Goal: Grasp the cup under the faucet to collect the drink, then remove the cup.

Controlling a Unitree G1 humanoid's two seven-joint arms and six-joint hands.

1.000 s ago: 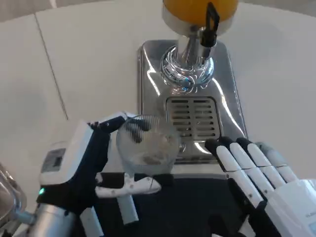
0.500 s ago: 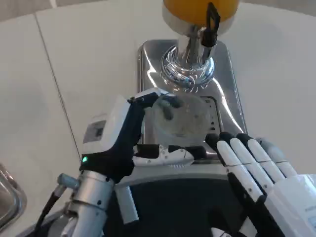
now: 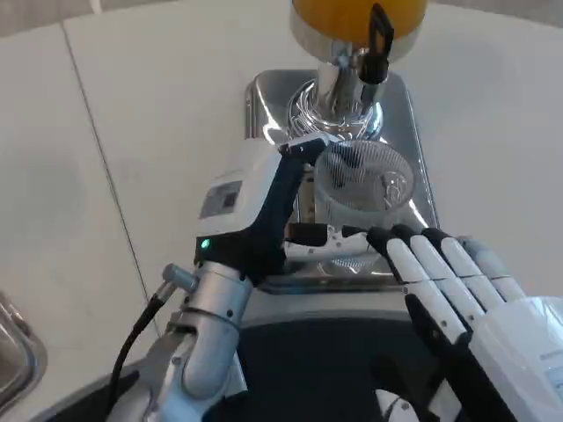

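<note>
My left hand (image 3: 264, 211) grips a clear plastic cup (image 3: 362, 185) and holds it upright over the dispenser's steel drip tray (image 3: 264, 105). The cup looks empty and sits just below the black faucet lever (image 3: 378, 40) and the chrome column (image 3: 339, 97) of the orange drink dispenser (image 3: 356, 18). My right hand (image 3: 449, 286) lies at the near edge of the tray, fingers stretched out flat and together, just in front of the cup and holding nothing.
The white table (image 3: 114, 132) spreads wide to the left and right of the dispenser. A metal rim (image 3: 13, 352) shows at the lower left edge. My dark body fills the bottom of the picture.
My left hand has carried the cup up and to the right, from the tray's near left corner to a spot over the grille under the faucet. The right hand has hardly moved.
</note>
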